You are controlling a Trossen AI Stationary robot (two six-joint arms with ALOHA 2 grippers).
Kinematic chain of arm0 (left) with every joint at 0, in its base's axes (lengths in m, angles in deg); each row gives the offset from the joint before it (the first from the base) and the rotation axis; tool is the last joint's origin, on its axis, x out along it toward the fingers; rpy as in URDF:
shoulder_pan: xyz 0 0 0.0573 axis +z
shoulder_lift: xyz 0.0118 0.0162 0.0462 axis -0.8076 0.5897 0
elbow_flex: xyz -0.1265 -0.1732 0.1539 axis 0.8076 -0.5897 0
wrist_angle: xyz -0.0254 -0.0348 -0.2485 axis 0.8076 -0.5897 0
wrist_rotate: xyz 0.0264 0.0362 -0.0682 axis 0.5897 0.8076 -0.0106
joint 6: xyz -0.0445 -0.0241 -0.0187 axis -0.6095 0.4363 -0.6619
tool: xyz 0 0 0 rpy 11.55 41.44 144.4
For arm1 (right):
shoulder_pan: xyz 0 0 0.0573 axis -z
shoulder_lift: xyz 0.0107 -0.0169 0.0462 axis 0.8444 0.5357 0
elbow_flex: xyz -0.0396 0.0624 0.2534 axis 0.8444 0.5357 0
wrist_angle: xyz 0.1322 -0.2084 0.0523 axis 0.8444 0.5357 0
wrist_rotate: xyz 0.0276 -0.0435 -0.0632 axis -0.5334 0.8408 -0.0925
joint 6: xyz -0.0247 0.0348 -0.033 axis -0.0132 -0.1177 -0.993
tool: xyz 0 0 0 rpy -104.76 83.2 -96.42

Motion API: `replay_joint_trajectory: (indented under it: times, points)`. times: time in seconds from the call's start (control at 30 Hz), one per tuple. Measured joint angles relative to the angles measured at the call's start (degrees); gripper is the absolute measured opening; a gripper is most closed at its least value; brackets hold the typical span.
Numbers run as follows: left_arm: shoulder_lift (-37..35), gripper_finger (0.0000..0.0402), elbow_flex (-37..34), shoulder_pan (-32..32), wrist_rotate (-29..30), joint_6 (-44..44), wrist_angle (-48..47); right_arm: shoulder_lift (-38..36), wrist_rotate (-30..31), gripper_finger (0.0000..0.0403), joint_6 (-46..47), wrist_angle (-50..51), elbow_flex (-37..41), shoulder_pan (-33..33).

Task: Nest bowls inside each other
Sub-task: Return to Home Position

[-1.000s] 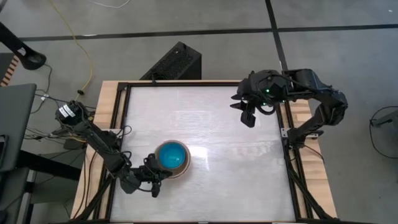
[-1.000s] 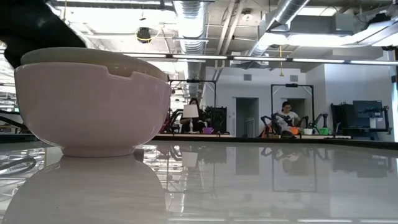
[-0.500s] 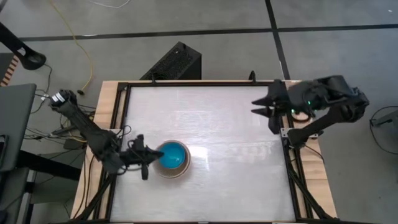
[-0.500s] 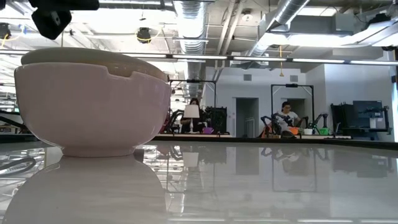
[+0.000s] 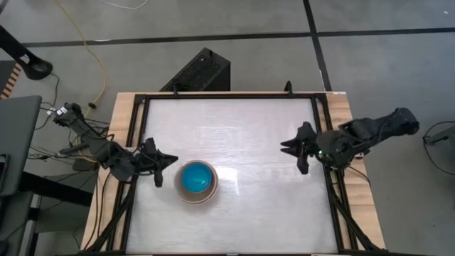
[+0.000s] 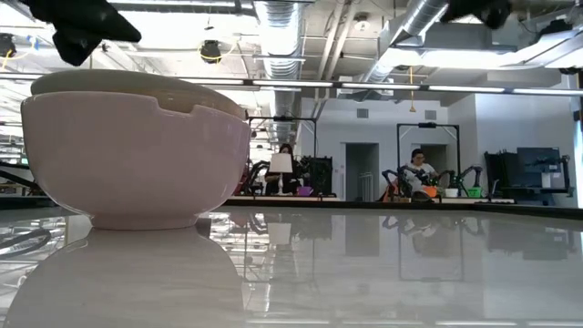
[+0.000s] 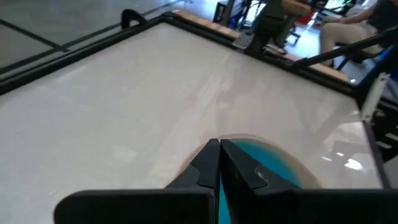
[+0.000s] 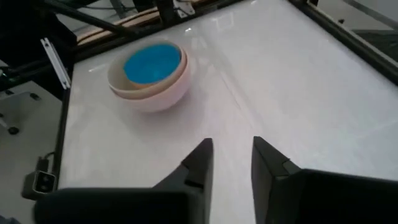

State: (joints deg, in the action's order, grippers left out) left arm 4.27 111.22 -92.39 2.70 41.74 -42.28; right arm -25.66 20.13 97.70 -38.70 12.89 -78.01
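Observation:
A nested stack of bowls (image 5: 196, 181) stands on its base on the white table, left of the middle. The outer bowl is pale pink (image 8: 163, 92), a cream rim (image 6: 118, 82) shows inside it, and a blue bowl (image 8: 152, 62) sits in the centre. My left gripper (image 5: 167, 162) hovers shut just left of the stack, pointing at it, its fingertips (image 7: 217, 144) above the blue bowl (image 7: 267, 163) in the left wrist view. My right gripper (image 5: 291, 146) hangs near the table's right edge, its fingers (image 8: 231, 144) a little apart with nothing between them, pointing across at the stack.
A black frame (image 5: 323, 142) rims the white tabletop. A black box (image 5: 202, 71) stands on the floor beyond the far edge, and cables (image 5: 64, 149) lie left of the table. Bare tabletop (image 5: 249, 135) lies between the stack and my right gripper. People sit far off in the room (image 6: 421, 173).
My left gripper has risen and drawn back from the stack's near-left side toward the far edge, and is now beside the stack's left. My right gripper has swung from the far side toward the right edge and the near side, sinking. The bowls have not moved.

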Motion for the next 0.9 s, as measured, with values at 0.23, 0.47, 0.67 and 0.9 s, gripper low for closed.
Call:
replay_joint_trajectory:
  times: [0.23, 0.47, 0.67, 0.9]
  points:
    - [0.4, 0.0, 0.0, 2.1, -1.1, -6.3, -9.3, -6.0, -0.1, 0.0012, 0.1, -9.6, 13.5, -0.2]
    - [0.4, 0.0, 0.0, 2.7, 1.6, -11.1, -14.9, -12.3, 0.0, 0.0003, 0.1, -16.0, 23.1, -0.2]
    - [0.4, 0.0, 0.0, 2.7, 2.0, -11.8, -14.1, -17.3, 1.1, 0.0, 0.3, -19.9, 30.1, -0.2]
    - [0.4, 0.0, 0.0, 2.7, 2.1, -13.2, -13.8, -23.7, 1.4, 0.0, 0.1, -24.1, 37.6, -0.1]
